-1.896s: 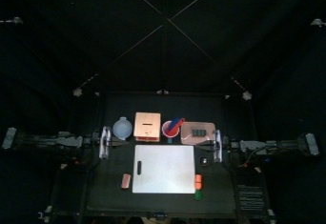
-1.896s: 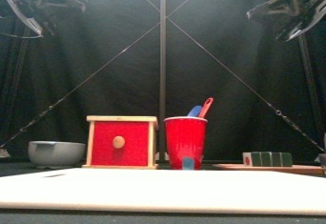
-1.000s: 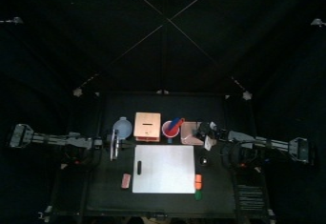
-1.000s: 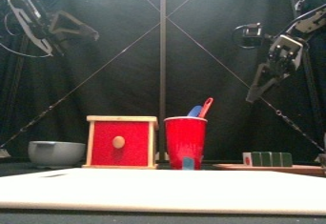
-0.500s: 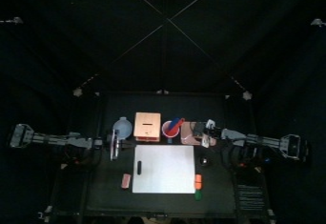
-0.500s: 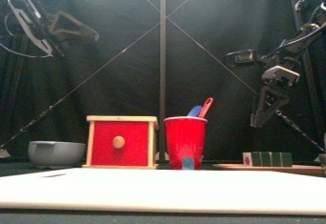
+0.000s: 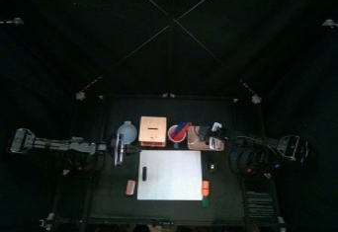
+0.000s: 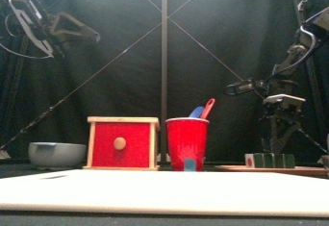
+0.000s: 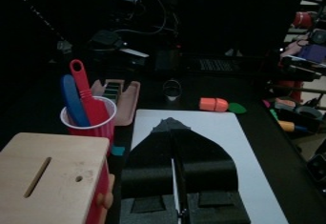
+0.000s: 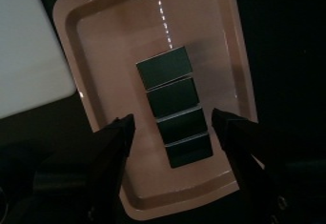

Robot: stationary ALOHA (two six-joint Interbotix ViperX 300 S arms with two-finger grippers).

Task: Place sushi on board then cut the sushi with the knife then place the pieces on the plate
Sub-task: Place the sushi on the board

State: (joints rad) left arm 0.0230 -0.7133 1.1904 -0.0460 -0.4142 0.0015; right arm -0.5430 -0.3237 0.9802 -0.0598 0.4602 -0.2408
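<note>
The right claw (image 10: 176, 123) is spread, its jaws on either side of the dark green sushi roll (image 10: 173, 94). The roll lies along the pink tray (image 10: 102, 94), right of centre in the top view. The left claw (image 9: 173, 126) is pressed together, raised left of the white board (image 9: 242, 161).

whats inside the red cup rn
Two knives stand in the red cup: a blue toy knife and a red toy knife, their upper ends sticking out above the rim. The cup wall hides their lower ends and anything else inside.
</note>
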